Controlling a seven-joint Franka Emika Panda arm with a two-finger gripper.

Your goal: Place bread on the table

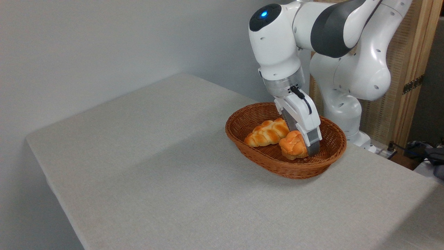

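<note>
Bread [293, 145] is seen low in the wicker basket [333, 152], at 4 o'clock from the braided loaf [267, 132] and touching it. The hand [309, 147] is lowered against its 3 o'clock side — whether it is clenched on the crust cannot be told. Risk: a glossy bun may be squeezed out, or the loaf dragged along — nothing yet on the worktop [156, 166].
</note>
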